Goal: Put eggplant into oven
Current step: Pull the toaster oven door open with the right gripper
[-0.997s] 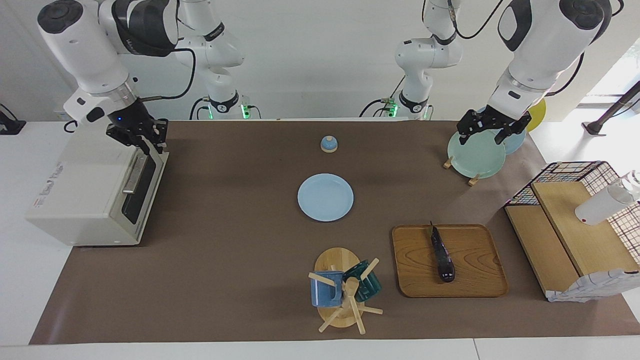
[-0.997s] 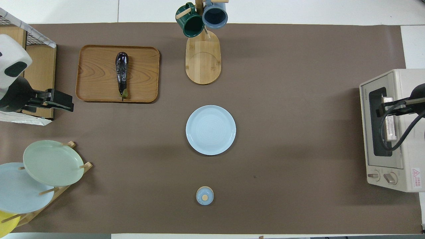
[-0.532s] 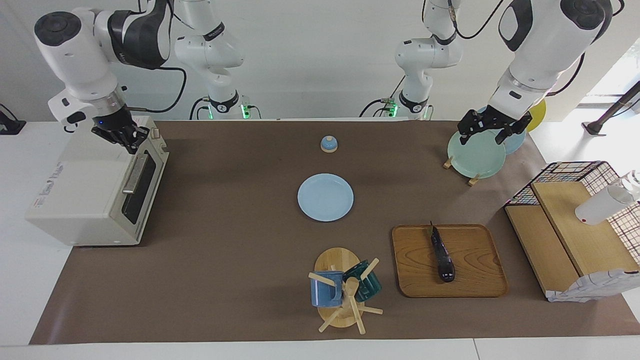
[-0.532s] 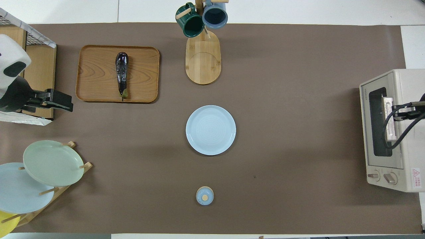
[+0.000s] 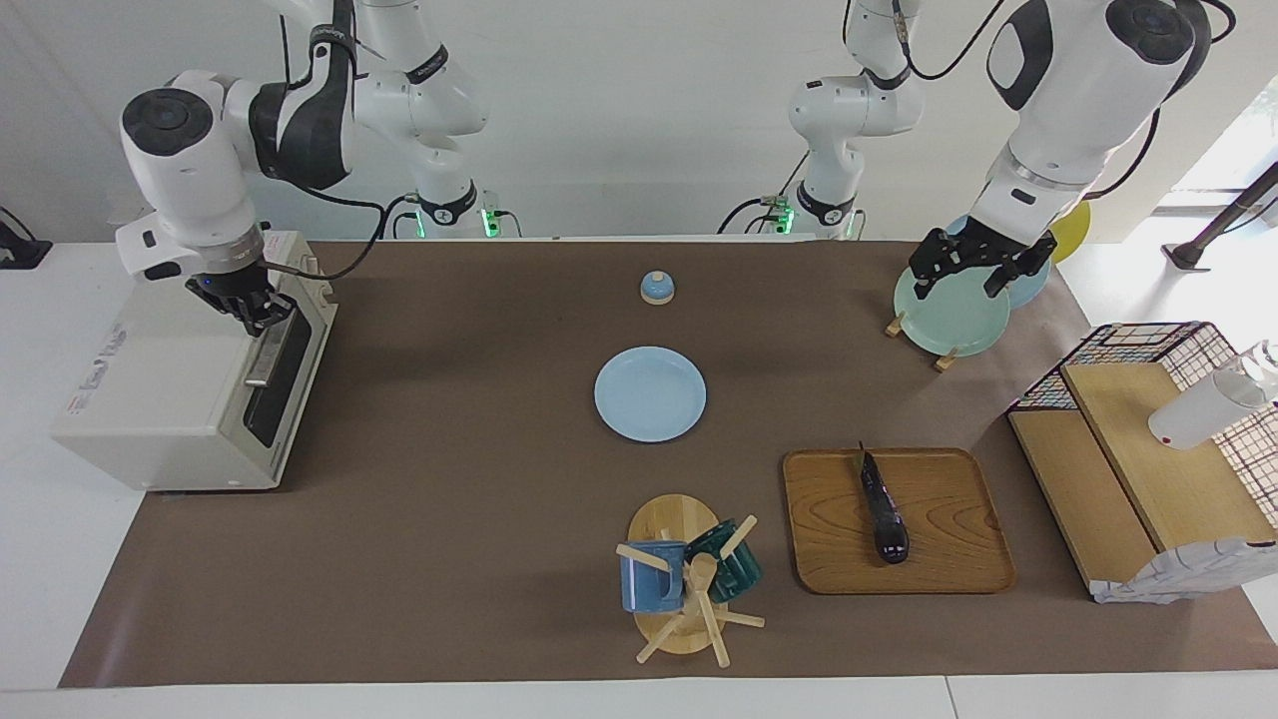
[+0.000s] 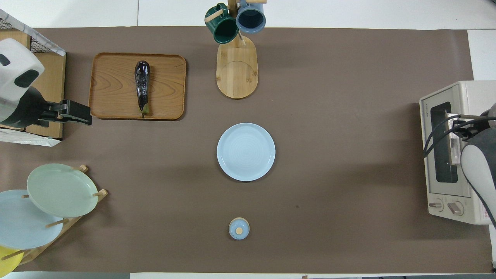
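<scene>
**Open the oven door first: right gripper at the handle**

Oven (image 5: 190, 384) door is closed, so the step in hand looks like opening it. Right gripper (image 5: 245, 305) is down at the top front edge of the oven, right at the bar handle (image 5: 268, 350), near its middle. Its fingers are closed; can't tell whether they touch the bar; the overhead view is blocked by the wrist and cable.

Eggplant (image 5: 883, 507) lies on the wooden tray (image 5: 958, 559), toward the left arm's end of the table, well apart from both grippers, stem end pointing toward the robots. Nothing touches it.

Left gripper (image 5: 966, 262) hangs near the wooden tray, fingers spread, holding nothing; the eggplant is well forward of its fingertips.

Doing it well, as I judge it:
- Get the fingers either side of the bar, closer to its middle than its end, so the door doesn't twist.
- Pull out and down along the door's arc; a straight tug could drag the oven across the mat.
- Let the door drop fully flat before releasing, so the rack is reachable.
- The left gripper should take the eggplant across its thick mid-body; glossy skin may slip, and the thin stem end is a poor hold.

Risk: handle slipping out of a shallow grip.
</scene>
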### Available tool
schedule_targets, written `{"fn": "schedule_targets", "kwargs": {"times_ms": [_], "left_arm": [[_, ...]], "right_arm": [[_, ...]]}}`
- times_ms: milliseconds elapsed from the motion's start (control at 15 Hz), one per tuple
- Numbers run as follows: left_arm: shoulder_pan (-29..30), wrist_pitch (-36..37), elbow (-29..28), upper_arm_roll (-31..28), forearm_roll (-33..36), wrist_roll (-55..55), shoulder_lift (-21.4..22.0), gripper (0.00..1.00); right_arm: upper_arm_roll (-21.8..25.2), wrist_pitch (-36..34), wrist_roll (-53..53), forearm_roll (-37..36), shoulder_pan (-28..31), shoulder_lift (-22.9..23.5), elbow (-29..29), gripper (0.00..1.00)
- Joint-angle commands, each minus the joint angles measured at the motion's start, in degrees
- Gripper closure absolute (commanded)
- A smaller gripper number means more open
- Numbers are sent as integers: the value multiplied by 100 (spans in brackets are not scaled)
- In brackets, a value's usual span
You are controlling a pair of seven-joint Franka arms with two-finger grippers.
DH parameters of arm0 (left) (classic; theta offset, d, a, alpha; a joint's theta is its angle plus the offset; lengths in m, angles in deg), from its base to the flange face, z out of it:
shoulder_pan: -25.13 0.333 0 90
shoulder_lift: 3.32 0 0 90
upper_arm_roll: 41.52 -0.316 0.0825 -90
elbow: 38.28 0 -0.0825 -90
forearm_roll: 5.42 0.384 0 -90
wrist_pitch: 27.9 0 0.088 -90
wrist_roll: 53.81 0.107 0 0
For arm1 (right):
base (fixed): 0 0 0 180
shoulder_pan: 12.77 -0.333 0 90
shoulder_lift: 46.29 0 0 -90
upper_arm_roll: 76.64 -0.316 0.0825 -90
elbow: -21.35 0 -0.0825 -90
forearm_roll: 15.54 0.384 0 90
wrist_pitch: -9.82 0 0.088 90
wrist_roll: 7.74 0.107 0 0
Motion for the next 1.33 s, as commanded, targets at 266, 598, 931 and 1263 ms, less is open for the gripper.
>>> {"fn": "schedule_targets", "kwargs": {"times_ms": [266,598,931,1263], "left_arm": [[-204,-167,-398,-14,-71,-233,140,0],[-204,-17,-371,-5,-80,-233,148,0],[-230,18,-389,4,-80,-215,148,0],[-222,-184,-424,-5,-184,-224,140,0]], "right_arm": [[-27,334,160,-139,-62,122,-56,100],[-54,343,151,-130,-70,166,-47,100],[-54,404,125,-43,-62,210,-187,100],[-80,746,90,168,-79,359,-372,100]]}}
